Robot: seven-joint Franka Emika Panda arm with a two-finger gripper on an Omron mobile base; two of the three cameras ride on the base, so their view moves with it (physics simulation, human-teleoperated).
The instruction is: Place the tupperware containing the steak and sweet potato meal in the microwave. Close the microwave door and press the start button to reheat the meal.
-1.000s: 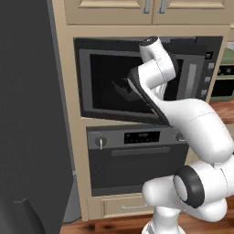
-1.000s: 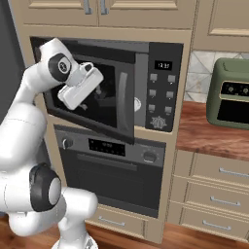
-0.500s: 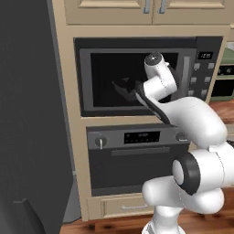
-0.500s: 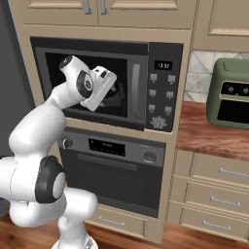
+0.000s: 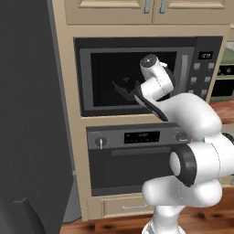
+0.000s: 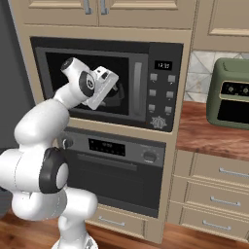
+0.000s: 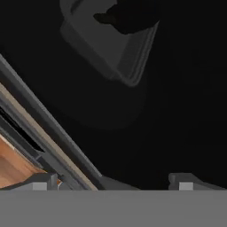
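Note:
The microwave [image 5: 148, 75] [image 6: 107, 80] is built into the cabinet wall. The microwave door [image 5: 132, 77] [image 6: 92, 80] [image 7: 177, 111] lies flat against its front, the bar handle [image 5: 185, 68] [image 6: 137, 82] beside the button panel [image 5: 203, 68] [image 6: 163, 92]. My gripper [image 5: 127, 87] [image 6: 114, 96] [image 7: 113, 184] is open right at the glass, with nothing between its fingers. Through the dark window I see the tupperware [image 7: 111, 48] with the steak [image 7: 128, 15] as a dark lump in it. The sweet potato is hidden in the dark.
A knobbed oven [image 5: 137, 151] [image 6: 116, 153] sits below the microwave. A tall dark fridge [image 5: 32, 114] stands to the left. On the wooden counter [image 6: 209, 138] at the right stands a green countertop oven [image 6: 233, 95]. Drawers are under the counter.
The microwave door has swung from partly open to flat against the front, with my hand following it in toward the glass. The jaws stayed open.

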